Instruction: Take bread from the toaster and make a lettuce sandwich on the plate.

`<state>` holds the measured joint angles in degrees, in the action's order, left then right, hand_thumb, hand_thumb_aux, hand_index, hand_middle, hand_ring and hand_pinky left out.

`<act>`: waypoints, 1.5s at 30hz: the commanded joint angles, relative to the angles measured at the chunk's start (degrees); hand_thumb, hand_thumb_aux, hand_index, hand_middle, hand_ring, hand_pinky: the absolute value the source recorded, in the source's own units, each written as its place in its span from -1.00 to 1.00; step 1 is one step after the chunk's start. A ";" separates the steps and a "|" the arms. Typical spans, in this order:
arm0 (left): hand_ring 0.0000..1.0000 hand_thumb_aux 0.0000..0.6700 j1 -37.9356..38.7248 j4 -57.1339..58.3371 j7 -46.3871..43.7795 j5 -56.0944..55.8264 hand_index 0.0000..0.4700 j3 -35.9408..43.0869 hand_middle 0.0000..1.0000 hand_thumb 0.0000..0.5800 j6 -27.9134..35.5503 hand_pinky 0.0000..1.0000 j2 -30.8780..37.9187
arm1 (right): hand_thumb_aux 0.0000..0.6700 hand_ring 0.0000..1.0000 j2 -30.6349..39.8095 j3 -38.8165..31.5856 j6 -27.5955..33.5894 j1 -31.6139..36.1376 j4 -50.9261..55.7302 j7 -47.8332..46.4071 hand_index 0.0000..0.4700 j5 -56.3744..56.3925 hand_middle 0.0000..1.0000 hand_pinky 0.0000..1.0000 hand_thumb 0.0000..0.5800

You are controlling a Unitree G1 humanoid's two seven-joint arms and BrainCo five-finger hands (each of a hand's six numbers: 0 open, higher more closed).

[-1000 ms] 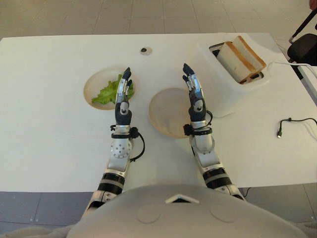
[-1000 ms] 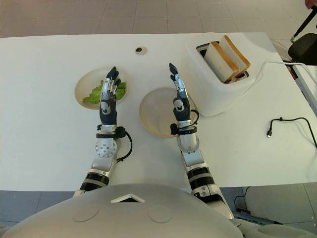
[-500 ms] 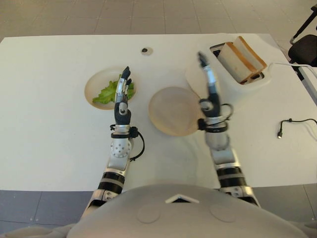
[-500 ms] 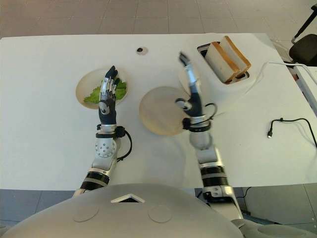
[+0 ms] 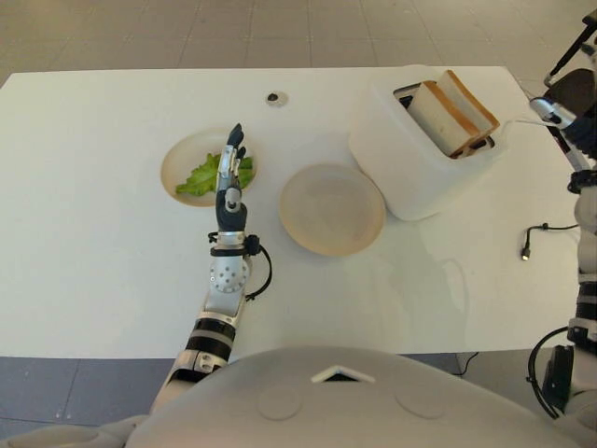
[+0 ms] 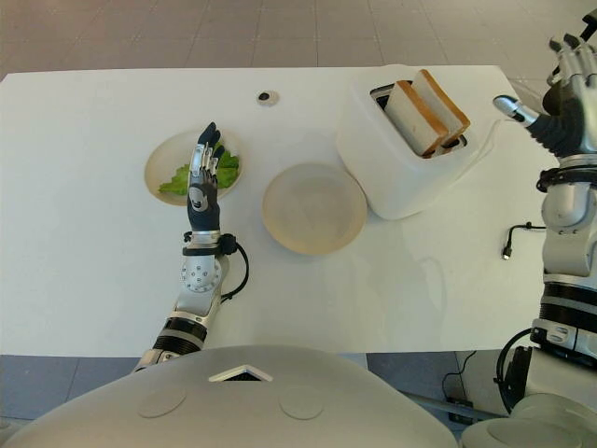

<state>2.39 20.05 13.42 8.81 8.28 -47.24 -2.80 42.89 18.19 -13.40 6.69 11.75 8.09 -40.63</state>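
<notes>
Since the bread (image 6: pixel 424 110) stands in the toaster (image 6: pixel 387 177) by the tabletop's far right corner, step one is not done. The empty right hand (image 6: pixel 562 107), fingers spread, is up past the right edge; next it must pinch a slice. The left hand (image 6: pixel 201 179) is open and empty too.

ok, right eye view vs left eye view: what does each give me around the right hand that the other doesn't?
Right eye view: the right hand whole, held up to the right of the toaster, fingers spread, holding nothing.
Left eye view: that hand is cut by the frame's edge. A dark chair sits beyond the table corner.
Both: two bread slices standing in the toaster, the bare plate, the lettuce on its own plate, and the left hand open by it.
</notes>
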 commanded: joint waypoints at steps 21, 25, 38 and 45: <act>-1.00 -1.00 0.55 2.46 1.04 2.70 -1.00 0.38 -1.00 -1.00 -1.38 -1.00 -1.47 | 1.00 1.00 0.10 -7.23 1.83 -2.50 -10.06 3.57 1.00 0.56 1.00 1.00 1.00; -1.00 -1.00 0.72 2.69 1.54 3.12 -1.00 0.48 -1.00 -1.00 -1.43 -1.00 -1.41 | 1.00 1.00 -1.15 -5.28 -0.60 -1.30 -13.40 9.54 1.00 1.53 1.00 1.00 1.00; -1.00 -1.00 -1.36 -1.31 12.28 14.07 -1.00 -6.48 -1.00 -1.00 4.50 -1.00 2.97 | 1.00 1.00 -12.53 -23.97 -5.55 -11.51 -30.98 -18.03 1.00 53.29 1.00 1.00 1.00; -1.00 -1.00 -4.19 0.71 25.18 34.76 -1.00 -8.04 -1.00 -1.00 19.22 -1.00 13.04 | 1.00 1.00 -11.95 -24.08 -3.82 -12.32 -16.74 -24.63 1.00 45.45 1.00 1.00 1.00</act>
<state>-0.57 18.93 36.46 39.29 -0.15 -32.78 7.19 30.57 -6.08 -17.58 -5.67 -7.33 -15.49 7.29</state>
